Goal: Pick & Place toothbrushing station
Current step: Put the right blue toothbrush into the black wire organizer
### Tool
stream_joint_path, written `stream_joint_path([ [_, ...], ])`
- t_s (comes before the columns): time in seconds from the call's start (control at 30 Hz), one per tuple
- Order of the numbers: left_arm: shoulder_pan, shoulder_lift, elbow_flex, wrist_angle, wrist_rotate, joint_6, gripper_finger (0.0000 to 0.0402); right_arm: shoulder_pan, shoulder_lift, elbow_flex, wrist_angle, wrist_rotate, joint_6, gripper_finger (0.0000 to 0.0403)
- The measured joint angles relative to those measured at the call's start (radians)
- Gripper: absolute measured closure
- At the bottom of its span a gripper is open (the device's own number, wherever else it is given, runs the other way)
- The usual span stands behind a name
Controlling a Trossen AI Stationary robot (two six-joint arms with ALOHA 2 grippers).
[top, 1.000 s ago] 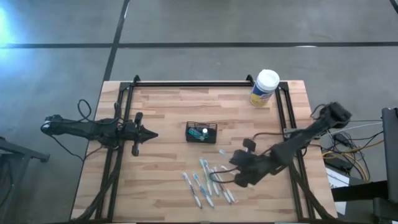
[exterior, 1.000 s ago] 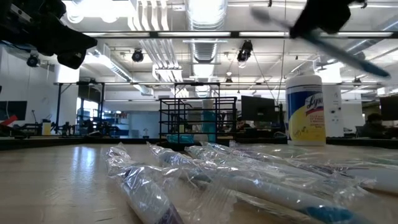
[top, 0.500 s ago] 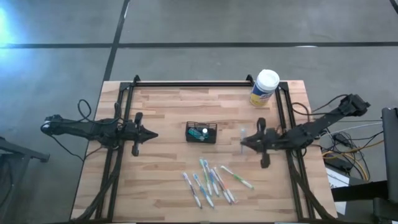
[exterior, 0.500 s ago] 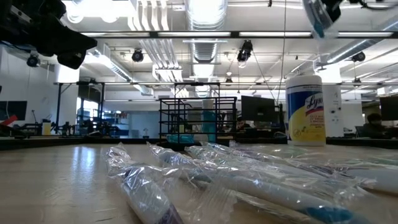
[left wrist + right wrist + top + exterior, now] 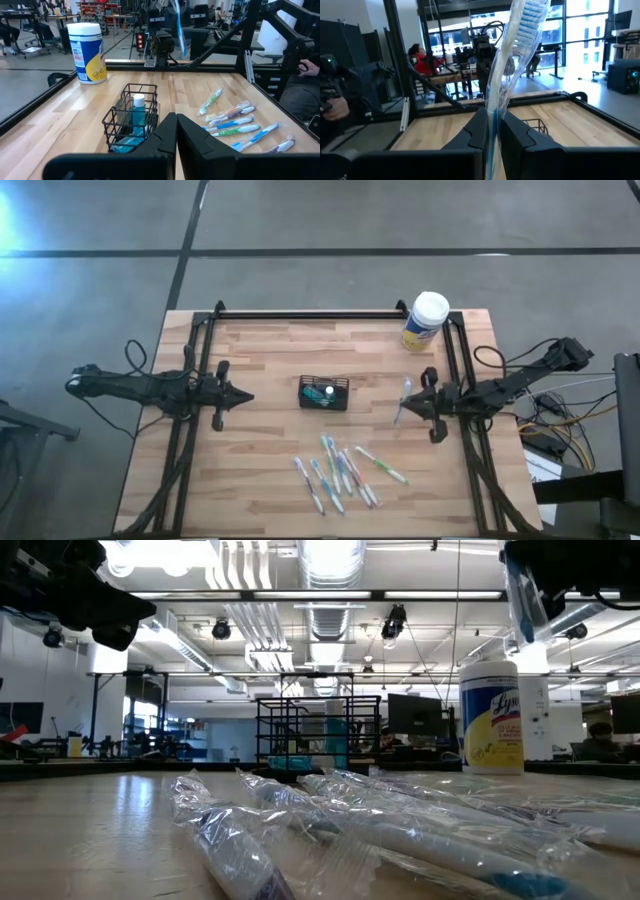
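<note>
Toothbrushing station (image 5: 324, 393): small black wire-mesh holder, rectangular, low-walled, open top. Sits upright and flat on the wooden table, roughly mid-table, between the two arms in the high view, touching neither.

Contents: a blue bottle with a white cap (image 5: 138, 101), standing upright toward one end of the basket; more blue-green stuff low inside at its base, can't tell what.

In the low view the holder (image 5: 317, 735) reads as an open black grid frame with blue-green contents showing through the wires, standing behind the wrapped toothbrushes. In the right wrist view only a bit of its wire rim (image 5: 538, 127) shows past the fingers.
</note>
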Motion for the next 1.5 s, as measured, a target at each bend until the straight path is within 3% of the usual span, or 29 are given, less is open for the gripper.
stream_joint_path([
  [0.17,0.000,0.000,0.000,0.000,-0.001,0.010,0.0390,-0.004,0.028,0.023,0.043,0.006,-0.087,0.0380],
  [0.6,0.000,0.000,0.000,0.000,-0.003,0.012,0.0390,-0.126,0.340,0.450,-0.111,0.002,-0.233,0.0380],
  [0.8,0.000,0.000,0.000,-0.010,-0.004,0.036,0.0390,-0.261,0.455,0.536,-0.109,-0.195,-0.216,0.0380],
  [0.93,0.000,0.000,0.000,-0.010,-0.004,0.039,0.0390,-0.352,0.550,0.548,-0.053,-0.305,-0.202,0.0380],
  [1.1,0.000,0.000,0.000,-0.010,-0.011,0.048,0.0390,-0.431,0.690,0.492,0.206,-0.464,-0.228,0.0380],
  [1.5,0.000,0.003,-0.002,-0.021,-0.011,0.050,0.0390,-0.553,0.913,0.388,0.536,-0.482,-0.183,0.0380],
])
